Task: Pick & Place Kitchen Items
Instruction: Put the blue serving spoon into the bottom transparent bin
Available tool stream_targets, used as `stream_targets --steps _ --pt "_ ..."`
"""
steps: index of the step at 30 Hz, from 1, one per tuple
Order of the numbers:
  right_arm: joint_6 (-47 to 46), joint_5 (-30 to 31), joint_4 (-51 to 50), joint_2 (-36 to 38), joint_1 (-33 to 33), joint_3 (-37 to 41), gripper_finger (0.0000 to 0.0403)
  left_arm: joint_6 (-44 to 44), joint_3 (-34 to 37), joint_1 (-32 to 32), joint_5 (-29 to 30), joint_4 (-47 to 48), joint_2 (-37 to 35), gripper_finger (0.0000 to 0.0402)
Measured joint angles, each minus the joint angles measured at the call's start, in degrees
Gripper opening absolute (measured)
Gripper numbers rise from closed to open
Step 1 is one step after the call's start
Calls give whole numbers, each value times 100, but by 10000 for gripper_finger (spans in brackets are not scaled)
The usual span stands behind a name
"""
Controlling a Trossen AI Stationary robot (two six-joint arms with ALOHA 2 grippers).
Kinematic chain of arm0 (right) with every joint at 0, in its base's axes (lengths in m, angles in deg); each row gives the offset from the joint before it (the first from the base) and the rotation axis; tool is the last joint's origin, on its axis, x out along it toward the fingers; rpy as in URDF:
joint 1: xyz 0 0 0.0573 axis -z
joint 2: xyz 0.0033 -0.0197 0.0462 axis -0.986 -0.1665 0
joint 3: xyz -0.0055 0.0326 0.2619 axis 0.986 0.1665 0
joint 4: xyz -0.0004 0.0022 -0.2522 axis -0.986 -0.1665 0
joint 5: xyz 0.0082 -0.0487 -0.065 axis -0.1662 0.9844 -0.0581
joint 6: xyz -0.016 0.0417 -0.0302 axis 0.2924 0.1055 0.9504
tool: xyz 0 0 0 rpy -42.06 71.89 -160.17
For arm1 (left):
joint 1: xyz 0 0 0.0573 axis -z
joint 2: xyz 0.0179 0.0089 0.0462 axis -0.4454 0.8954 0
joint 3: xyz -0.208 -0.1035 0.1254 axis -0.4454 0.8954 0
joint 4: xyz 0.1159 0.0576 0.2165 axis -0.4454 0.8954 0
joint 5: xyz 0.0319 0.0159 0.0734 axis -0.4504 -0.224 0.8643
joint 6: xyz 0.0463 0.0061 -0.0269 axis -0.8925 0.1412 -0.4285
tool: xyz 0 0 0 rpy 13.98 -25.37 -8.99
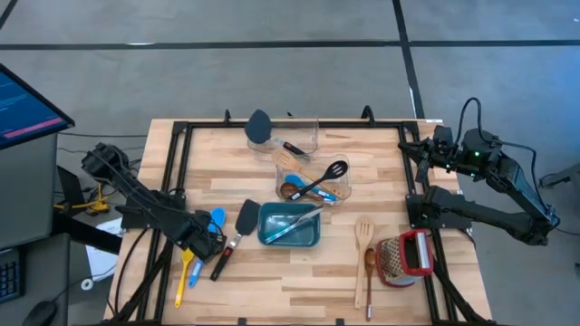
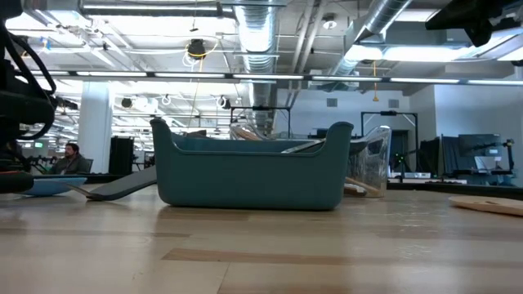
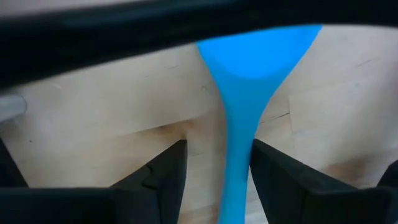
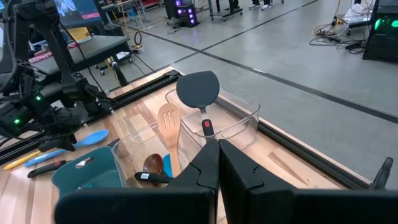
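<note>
My left gripper [image 1: 207, 234] is low over the table's left part. It is open, with its fingers on either side of the handle of a blue spoon [image 1: 217, 218], whose bowl points toward the far edge. In the left wrist view the blue handle [image 3: 237, 168] runs between the fingers [image 3: 168, 177]. A yellow spoon [image 1: 184, 272] and a black spatula [image 1: 237, 226] lie flat beside it. My right gripper [image 4: 217, 152] is shut and held above the table's right edge [image 1: 419, 210]. A pale slotted spatula [image 1: 364, 237] and a brown wooden spoon [image 1: 370, 270] lie flat near the right. My left gripper comes from above with its fingers across the blue spoon's handle [image 3: 236, 186], just behind the bowl. One finger [image 3: 273, 177] stands right against the handle and the other stands apart from it. Whether either touches, I cannot tell. The spoon lies flat on the table.
A teal tub [image 1: 290, 226] at the table's middle holds utensils. Beyond it, two clear containers hold a black spatula [image 1: 259, 127], a black slotted spoon [image 1: 324, 179] and a wooden spoon. A red and white item [image 1: 405, 256] sits near the right edge. A monitor [image 1: 27, 104] stands to the left.
</note>
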Motion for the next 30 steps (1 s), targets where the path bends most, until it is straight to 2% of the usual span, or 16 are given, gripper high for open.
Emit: stream_targets --steps 5,17,30 --pt "0 0 0 -1 -2 0 0 10 -7 0 25 -36 208 160" --pt "0 0 -2 0 0 -2 0 54 15 0 37 -103 96 153" --pt "0 0 -2 1 -2 -2 0 116 16 0 62 -91 96 31"
